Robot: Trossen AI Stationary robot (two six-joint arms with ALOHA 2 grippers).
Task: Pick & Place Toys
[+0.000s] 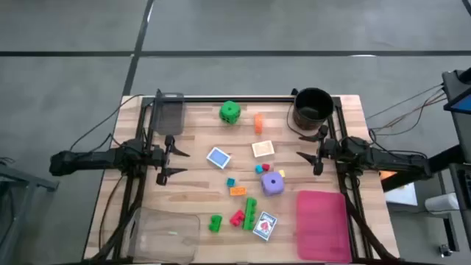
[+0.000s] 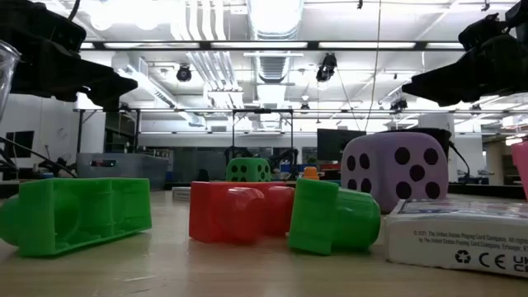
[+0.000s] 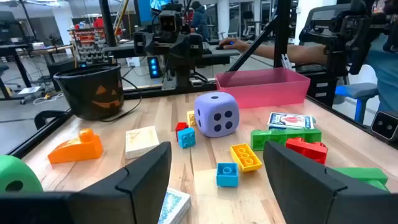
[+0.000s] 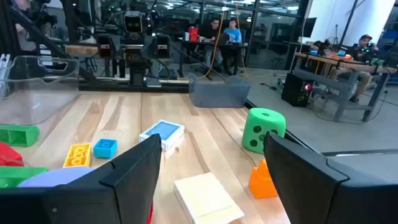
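The left gripper [image 1: 174, 165] hovers at the left edge of the worktop [image 1: 199, 184], its fingers spread wide and holding nothing, pointed inward at the scattered toys. That pose reads as a ready stance: open enough to take any of the small pieces, not yet committed to one. Beside it, at the near left corner, a clear tray [image 1: 163, 227] lies empty, and a grey bin [image 1: 168, 112] sits at the far left corner, both likely receiving places.

The toys lie loose across the middle, none sorted yet. A blue-backed card pack [image 1: 218, 157] lies nearest the left gripper, with a green die [image 1: 229, 112] and an orange piece [image 1: 258, 123] farther back. A cream block [image 1: 263, 149] sits centrally. Small teal, red and orange bricks [image 1: 235, 187] cluster just beside the purple die [image 1: 272, 183]. Toward the near edge lie green bricks [image 1: 250, 212], a red brick [image 1: 236, 218] and a second card pack [image 1: 264, 225].

To the right, the pink tray [image 1: 321, 214] rests flat and empty, and the black bucket [image 1: 313, 107] stands upright at the far corner.

The right gripper [image 1: 312, 146] mirrors the left at the right edge, fingers wide apart and empty, facing inward. Judging by this, the task has barely begun.
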